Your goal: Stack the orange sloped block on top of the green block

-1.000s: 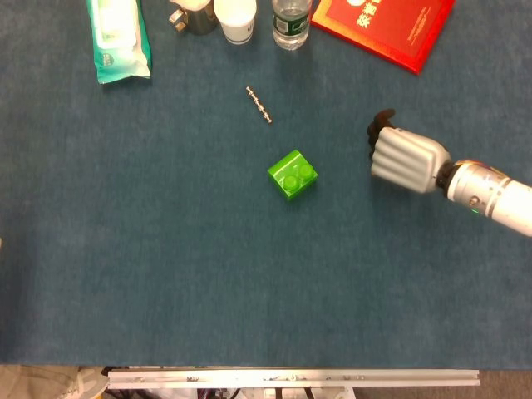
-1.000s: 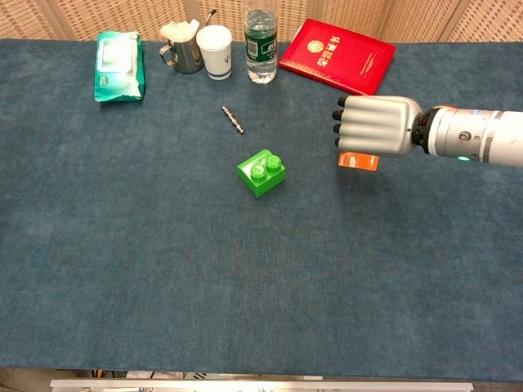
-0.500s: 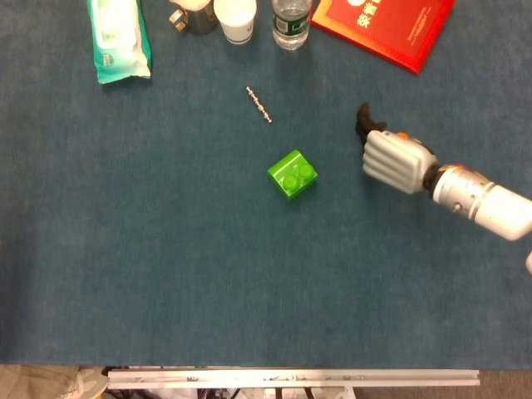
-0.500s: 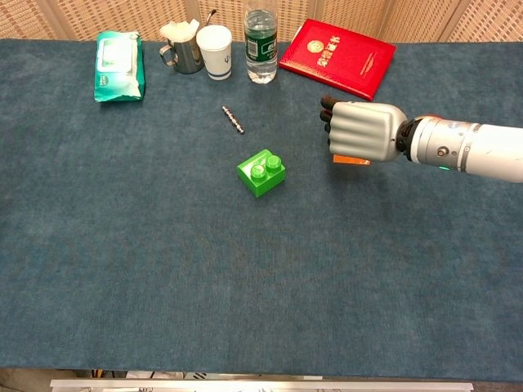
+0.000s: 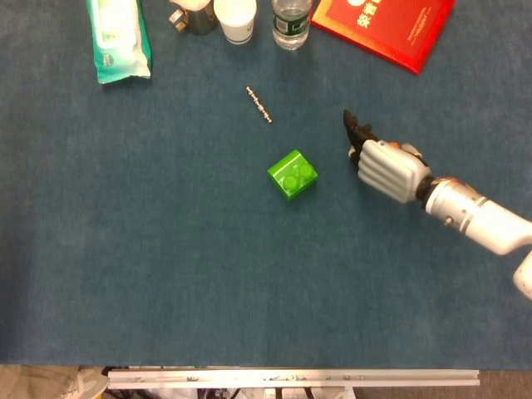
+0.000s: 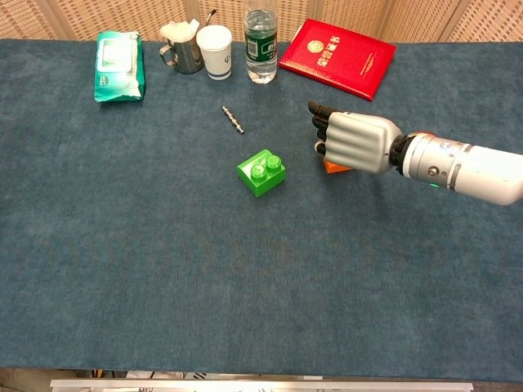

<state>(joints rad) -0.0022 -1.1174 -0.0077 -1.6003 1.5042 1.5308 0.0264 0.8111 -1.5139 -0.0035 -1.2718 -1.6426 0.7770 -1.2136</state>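
A green block (image 5: 293, 174) (image 6: 261, 172) with two studs sits on the blue cloth near the middle. My right hand (image 5: 384, 165) (image 6: 353, 141) hovers a short way to its right, fingers opening around the orange sloped block (image 6: 333, 167). Only a small orange corner shows under the hand in the chest view, and a sliver (image 5: 409, 150) in the head view. The hand is apart from the green block. My left hand is outside both views.
Along the far edge stand a wipes pack (image 6: 119, 64), a metal cup (image 6: 181, 54), a paper cup (image 6: 216, 51), a water bottle (image 6: 261, 46) and a red booklet (image 6: 337, 55). A small metal rod (image 6: 234, 119) lies behind the green block.
My right hand has carried the orange block leftward toward the green block and turned slightly, with more of the forearm now in view.
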